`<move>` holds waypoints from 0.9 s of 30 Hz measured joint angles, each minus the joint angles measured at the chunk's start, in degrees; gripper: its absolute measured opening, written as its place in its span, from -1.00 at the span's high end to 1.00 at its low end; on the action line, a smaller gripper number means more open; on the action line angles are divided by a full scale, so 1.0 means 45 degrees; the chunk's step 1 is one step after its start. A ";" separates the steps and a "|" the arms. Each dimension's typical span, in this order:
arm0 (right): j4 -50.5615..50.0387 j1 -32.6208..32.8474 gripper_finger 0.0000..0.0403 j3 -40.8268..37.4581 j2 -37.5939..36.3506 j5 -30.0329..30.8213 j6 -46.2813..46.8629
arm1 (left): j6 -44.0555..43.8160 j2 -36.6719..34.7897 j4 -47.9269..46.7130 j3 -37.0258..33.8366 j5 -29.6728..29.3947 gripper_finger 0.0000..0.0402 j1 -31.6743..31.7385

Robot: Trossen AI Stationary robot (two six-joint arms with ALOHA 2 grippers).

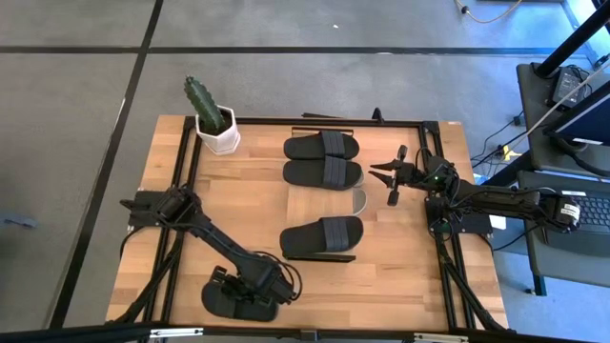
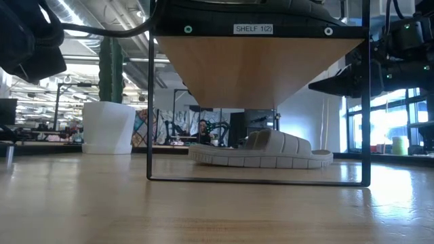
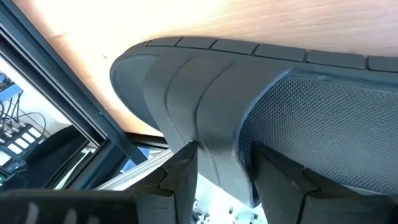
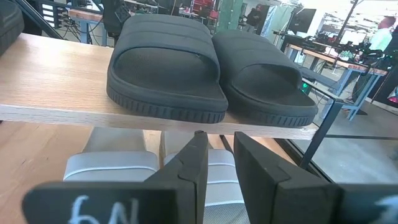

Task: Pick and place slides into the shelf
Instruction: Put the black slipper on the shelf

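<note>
I am seeing two black slides (image 1: 322, 159) lying side by side on the shelf (image 1: 286, 195) top, toward the table's (image 1: 152, 219) far edge. A third black slide (image 1: 321, 236) is sitting on the shelf's near end, and a pale slide (image 2: 261, 152) is lying underneath on the table, its toe peeking out at the shelf's right edge. My left tool (image 1: 250, 293) is reaching down at the table's near edge, its fingers (image 3: 180, 180) straddling the rim of a fourth black slide (image 3: 261, 106); I cannot tell whether it is gripping. My right tool (image 1: 384, 174) is hovering just right of the shelf, fingers (image 4: 189, 162) slightly parted, carrying nothing. A potted cactus (image 1: 212, 118) is standing at the far left corner.
</note>
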 joint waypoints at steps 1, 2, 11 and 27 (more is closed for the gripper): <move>0.0002 0.0000 0.60 0.0000 0.0003 -0.0001 0.0000 | 0.0000 0.0000 -0.0009 0.0000 -0.0006 0.30 -0.0038; 0.0000 0.0000 0.60 0.0000 0.0005 -0.0001 0.0000 | 0.0000 -0.0005 -0.0009 0.0000 -0.0019 0.30 -0.0056; 0.0002 0.0000 0.60 0.0000 0.0000 0.0004 -0.0009 | 0.0065 -0.0005 -0.0033 -0.0005 -0.0059 0.30 -0.0245; 0.0000 0.0000 0.60 0.0000 0.0000 -0.0001 -0.0034 | 0.3660 -0.0010 -0.0223 -0.0005 0.0003 0.90 -0.0179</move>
